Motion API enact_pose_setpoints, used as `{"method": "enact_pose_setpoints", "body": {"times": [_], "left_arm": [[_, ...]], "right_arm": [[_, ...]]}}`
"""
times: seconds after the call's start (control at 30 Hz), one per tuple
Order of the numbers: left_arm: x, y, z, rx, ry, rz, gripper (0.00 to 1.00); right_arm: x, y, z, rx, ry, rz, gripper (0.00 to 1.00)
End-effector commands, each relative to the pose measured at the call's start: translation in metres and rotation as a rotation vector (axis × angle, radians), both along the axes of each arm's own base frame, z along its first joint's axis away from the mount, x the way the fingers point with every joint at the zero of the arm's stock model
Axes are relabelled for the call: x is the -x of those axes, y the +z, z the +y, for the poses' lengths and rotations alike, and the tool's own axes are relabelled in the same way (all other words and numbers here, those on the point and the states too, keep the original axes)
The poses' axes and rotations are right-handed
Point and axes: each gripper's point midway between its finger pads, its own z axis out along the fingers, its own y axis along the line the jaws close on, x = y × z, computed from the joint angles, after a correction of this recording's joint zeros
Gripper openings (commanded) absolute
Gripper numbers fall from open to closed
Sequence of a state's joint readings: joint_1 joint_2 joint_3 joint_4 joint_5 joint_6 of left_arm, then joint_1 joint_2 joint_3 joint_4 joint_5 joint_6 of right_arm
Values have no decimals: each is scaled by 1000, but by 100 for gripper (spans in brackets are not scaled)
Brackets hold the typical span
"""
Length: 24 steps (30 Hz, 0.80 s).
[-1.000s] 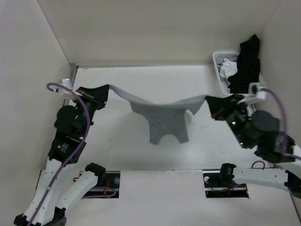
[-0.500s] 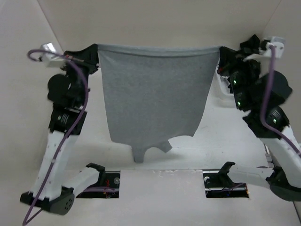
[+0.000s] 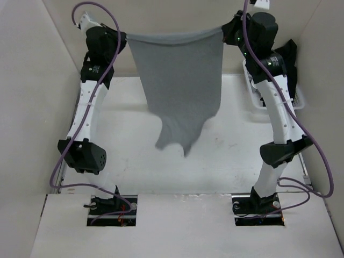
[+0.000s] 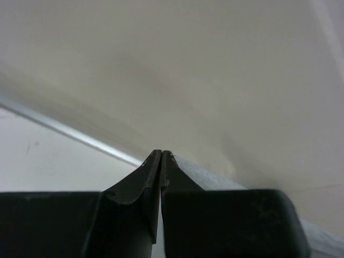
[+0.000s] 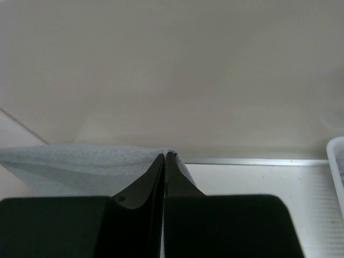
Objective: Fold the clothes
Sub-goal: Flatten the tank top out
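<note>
My left end effector point(image 3: 122, 38) and right end effector point(image 3: 227, 32) each pinch an upper corner of the grey knit top point(image 3: 180, 75), which hangs stretched between them above the bench point(image 3: 231, 156). I should lower both evenly, with the edge taut, so it lands flat.

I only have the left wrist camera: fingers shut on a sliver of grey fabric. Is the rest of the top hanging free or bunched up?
Observer: Hanging free. The grey top drops as a flat sheet from its upper edge and narrows to a blurred lower end over the table.
Operator: Who has the other corner?
Observer: The right gripper does, with its fingers shut on it. In the top view it sits about level with the left gripper.
Operator: Anything near it on the right?
Observer: A white basket holding a black garment sits at the table's far right.
</note>
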<state>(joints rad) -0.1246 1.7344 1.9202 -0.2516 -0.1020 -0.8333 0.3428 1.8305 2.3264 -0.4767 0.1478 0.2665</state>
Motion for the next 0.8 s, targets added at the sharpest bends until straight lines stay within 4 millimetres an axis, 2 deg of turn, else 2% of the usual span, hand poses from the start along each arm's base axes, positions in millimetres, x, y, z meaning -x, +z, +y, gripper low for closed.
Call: {"method": "enact_pose_setpoints", "body": {"times": [0.0,0.1,0.17,0.27,0.33,0.4,0.47,0.6,0.63,0.67,0.7,0.73,0.77], "left_arm": [[52,132,10,15,-11,-299,0],[70,153,20,-8,12,-347,0],[82,160,23,-25,23,-361,0],[103,153,25,-42,41,-360,0],[114,134,19,-51,32,-344,0],[124,101,14,-50,24,-306,0],[138,57,7,-46,15,-249,0],[179,-59,1,-49,8,-86,0],[188,-80,2,-46,12,-58,0],[205,-112,1,-50,1,-11,0],[216,-132,2,-62,-7,24,0],[235,-160,5,-77,-12,88,0],[247,-176,7,-87,-19,127,0]], "right_arm": [[67,116,-18,-82,39,-250,0],[84,133,-24,-78,31,-288,0],[93,135,-29,-69,25,-291,0],[105,116,-31,-51,19,-242,0],[116,89,-27,-45,23,-199,0],[131,55,-26,-43,17,-168,0],[147,13,-23,-41,24,-118,1],[194,-100,-15,-70,58,46,1],[209,-127,-8,-86,86,88,1],[225,-155,0,-100,120,135,1],[242,-183,8,-114,157,184,1],[258,-208,16,-114,191,234,0],[276,-233,23,-112,224,289,0]]}}
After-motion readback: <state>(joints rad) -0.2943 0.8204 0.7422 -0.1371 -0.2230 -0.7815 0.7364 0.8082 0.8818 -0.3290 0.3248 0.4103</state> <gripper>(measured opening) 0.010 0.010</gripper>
